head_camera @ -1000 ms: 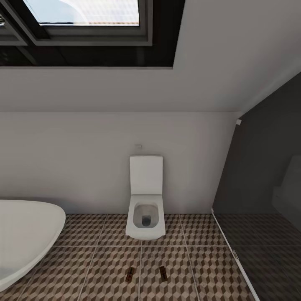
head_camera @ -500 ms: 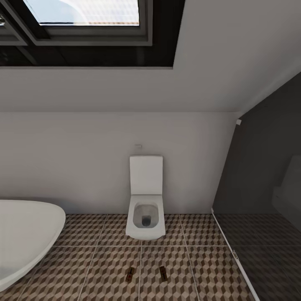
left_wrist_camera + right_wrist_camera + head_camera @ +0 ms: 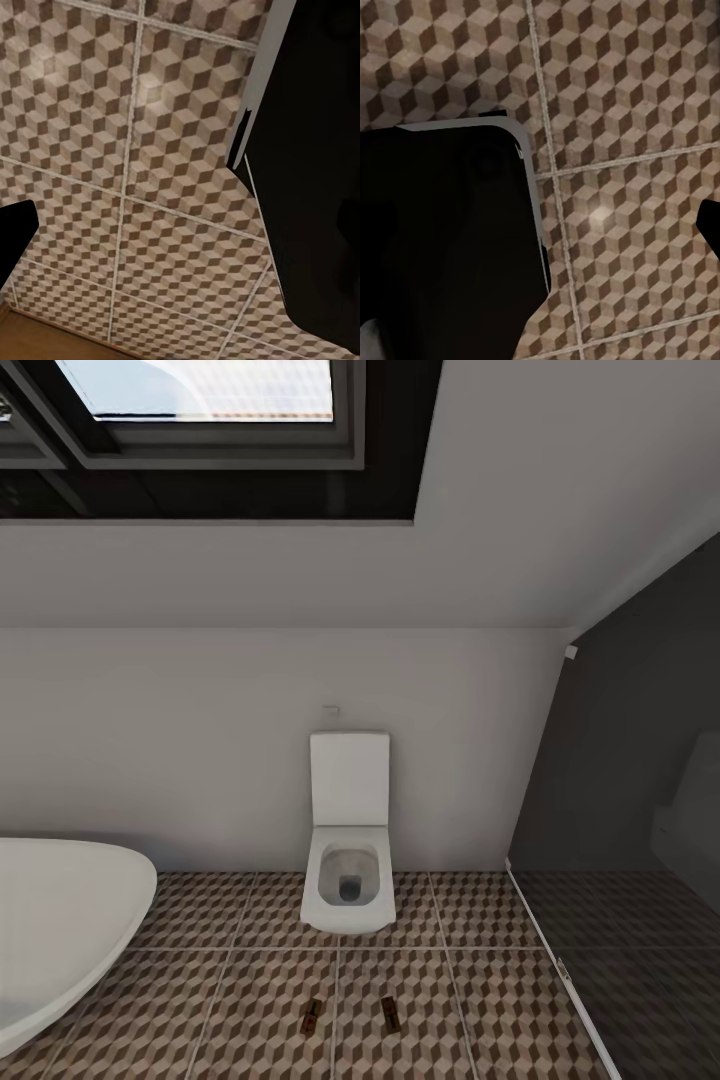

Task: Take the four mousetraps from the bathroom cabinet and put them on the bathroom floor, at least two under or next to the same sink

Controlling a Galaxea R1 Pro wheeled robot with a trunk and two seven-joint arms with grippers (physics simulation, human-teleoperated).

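On the bathroom floor (image 3: 250,1000), 2 mousetraps down near the toilet, with more of the task apparently left.

In the head view the cube-patterned tiles run from the white oval bathtub (image 3: 60,930) across to the dark glass-walled shower (image 3: 640,920), with the square white toilet (image 3: 348,860) against the far wall; just in front of it lie 2 small brown mousetraps, the left mousetrap (image 3: 312,1016) and the right mousetrap (image 3: 389,1013), near each other but apart on neighbouring tiles. Judging from this, 2 traps are already set down, 2 others are unaccounted for, and with no sink nearby the sink condition looks unmet. The wrist views look down over the same tiling past dark robot bodywork (image 3: 442,247); whether either pincer is apart or together cannot be told.
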